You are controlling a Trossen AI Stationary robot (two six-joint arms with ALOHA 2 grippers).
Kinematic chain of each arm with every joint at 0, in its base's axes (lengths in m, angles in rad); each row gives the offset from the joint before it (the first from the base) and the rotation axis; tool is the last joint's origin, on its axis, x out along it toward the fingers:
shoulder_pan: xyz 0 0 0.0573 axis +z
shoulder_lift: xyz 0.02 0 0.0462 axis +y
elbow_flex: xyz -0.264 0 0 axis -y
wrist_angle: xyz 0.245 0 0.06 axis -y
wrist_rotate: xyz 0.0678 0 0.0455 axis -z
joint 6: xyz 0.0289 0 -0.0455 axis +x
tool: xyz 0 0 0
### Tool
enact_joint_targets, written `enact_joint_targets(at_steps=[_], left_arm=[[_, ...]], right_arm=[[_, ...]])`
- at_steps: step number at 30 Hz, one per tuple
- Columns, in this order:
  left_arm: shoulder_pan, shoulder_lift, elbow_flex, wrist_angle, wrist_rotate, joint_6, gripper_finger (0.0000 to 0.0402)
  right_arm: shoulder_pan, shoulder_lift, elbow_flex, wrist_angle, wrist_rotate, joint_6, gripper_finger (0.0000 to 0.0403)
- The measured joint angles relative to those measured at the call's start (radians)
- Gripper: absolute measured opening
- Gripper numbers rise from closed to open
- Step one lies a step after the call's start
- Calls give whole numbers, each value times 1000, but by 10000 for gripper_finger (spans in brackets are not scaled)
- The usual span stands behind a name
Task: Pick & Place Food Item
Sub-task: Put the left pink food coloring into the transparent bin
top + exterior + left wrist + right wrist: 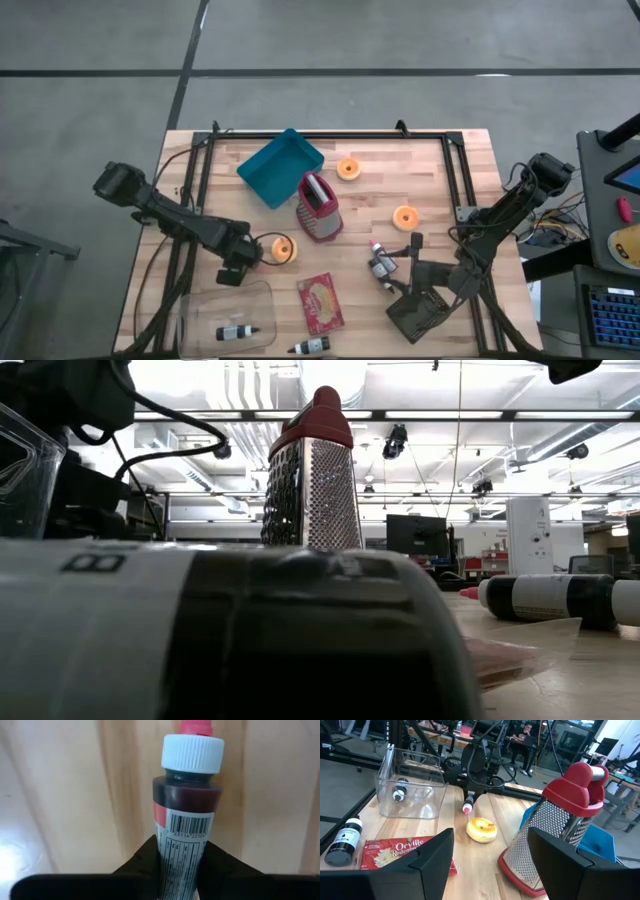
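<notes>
- Wooden table (440,180) carries a box grater (319,207), a teal tray (280,166) and a popcorn packet (321,303).
- Left gripper (250,256) is clenched on a small red-capped bottle (186,815), low over the table beside a yellow donut (284,249).
- Right gripper (412,262) hangs released, near the table's right front.

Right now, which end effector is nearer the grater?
Right, narrowly. The right end effector is open beside the grater, with nothing between them. The left end effector is on the grater's other side, fingers around a small bottle by a donut.
</notes>
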Motion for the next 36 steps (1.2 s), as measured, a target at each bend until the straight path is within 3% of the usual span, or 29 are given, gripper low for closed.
enact_joint_targets(at_steps=[12,21,27,36], left_arm=[[0,-45,13,-34,-71,-80,82],[-2,-255,39,31,-225,-111,82],[-12,-412,40,143,-327,-46,82],[-106,-512,38,244,-436,56,82]], right_arm=[[0,0,0,0,-5,1,235],[0,0,0,0,-8,2,233],[0,0,-3,1,-9,3,231],[-12,5,-37,127,-81,-27,230]])
